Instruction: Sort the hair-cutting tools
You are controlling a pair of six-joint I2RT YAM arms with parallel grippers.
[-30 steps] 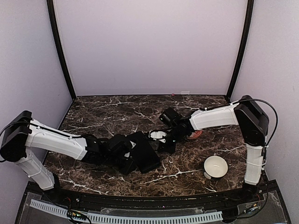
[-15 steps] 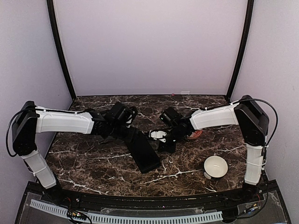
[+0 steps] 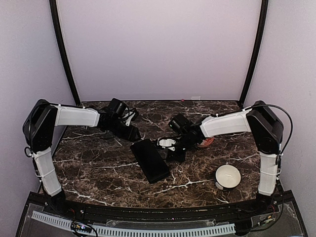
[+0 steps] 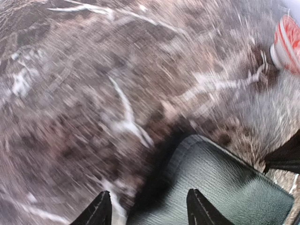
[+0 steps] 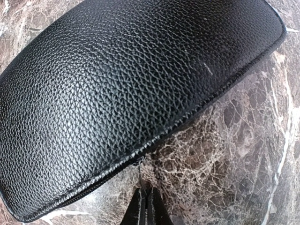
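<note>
My right end effector (image 5: 144,205), bottom centre, pinches the zip pull (image 5: 140,176) at the edge of the black case (image 5: 131,84). My left end effector (image 4: 149,211) stands wide and empty over the bench (image 4: 84,93), with the case corner at lower right. The hair-cutting tools are out of sight.

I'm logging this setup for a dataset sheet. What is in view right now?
case: one, black, flat at the table's middle
white bowl: one, white, near right of the table
orange bowl: one, orange-red, right of the case, partly hidden
table: one, dark marble with white veins
hair-cutting tools: none visible
left pincer: one, black, open, at the case's far end
right pincer: one, black, shut, tips at the case's zipped edge
</note>
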